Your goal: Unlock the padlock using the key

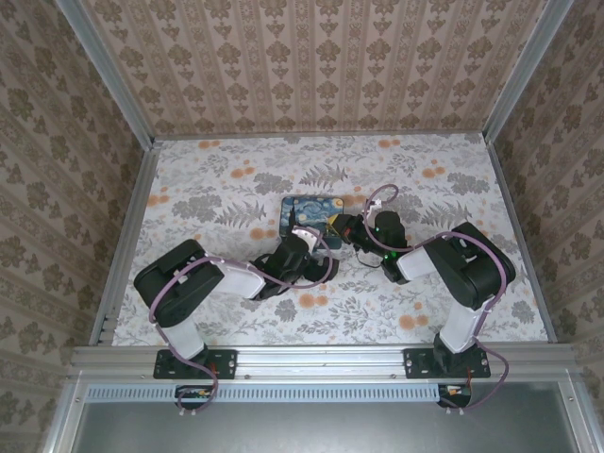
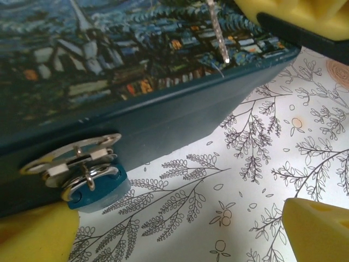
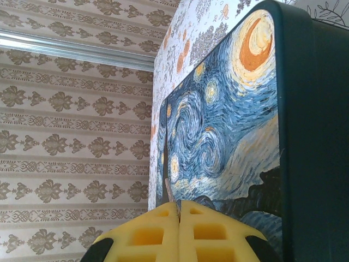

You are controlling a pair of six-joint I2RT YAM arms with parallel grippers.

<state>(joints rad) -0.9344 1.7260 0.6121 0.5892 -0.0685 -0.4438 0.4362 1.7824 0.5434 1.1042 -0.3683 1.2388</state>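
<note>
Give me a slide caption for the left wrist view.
Open left hand frames the padlock on the painted box's hasp, key over the box's top.

Shows box (image 1: pixel 314 213) lying mid-surface (image 1: pixel 236 189), on floral print. Puts left gripper (image 1: pixel 304 241) with jaws at box's near edge, right gripper (image 1: pixel 345 226) with jaws at its right side. Has both arms bent inward from near rail.
</note>
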